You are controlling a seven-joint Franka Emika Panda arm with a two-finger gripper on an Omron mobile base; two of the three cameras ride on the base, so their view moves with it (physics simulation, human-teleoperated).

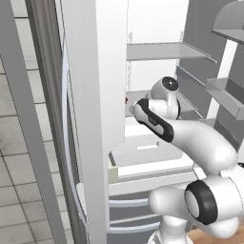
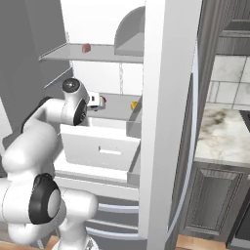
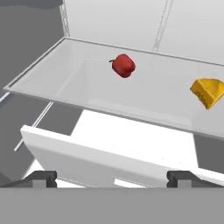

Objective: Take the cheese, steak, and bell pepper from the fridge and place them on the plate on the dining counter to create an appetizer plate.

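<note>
Wide apart stand the two fingers of the gripper point(image 3: 112, 177), as wide as they go, with nothing between them and nothing touching them. In the hand view the two dark fingertips point(image 3: 41, 177) rise at the far left and far right of the bottom edge, above the white drawer point(image 3: 105, 162) of the fridge point(image 2: 166, 122).

Beyond the drawer lies a pale shelf point(image 3: 87, 87). The bell pepper point(image 3: 123, 65) sits on it toward the back, red with its dark stem pointing left in that view. The cheese point(image 3: 208, 92), a yellow-orange wedge, lies on the same shelf well to the right of the pepper and apart from it. Both are clear of the gripper.

From the right base view the arm reaches into the open fridge, its hand at the level of that shelf; the pepper point(image 2: 104, 99) shows as a small red spot just past the hand, and the cheese point(image 2: 134, 104) further right, near the door edge. The steak point(image 2: 86, 48) lies on the shelf above, a small reddish piece around the middle of its depth.

In the left base view the arm's wrist point(image 1: 164, 93) is inside the fridge, in front of the drawer.
</note>
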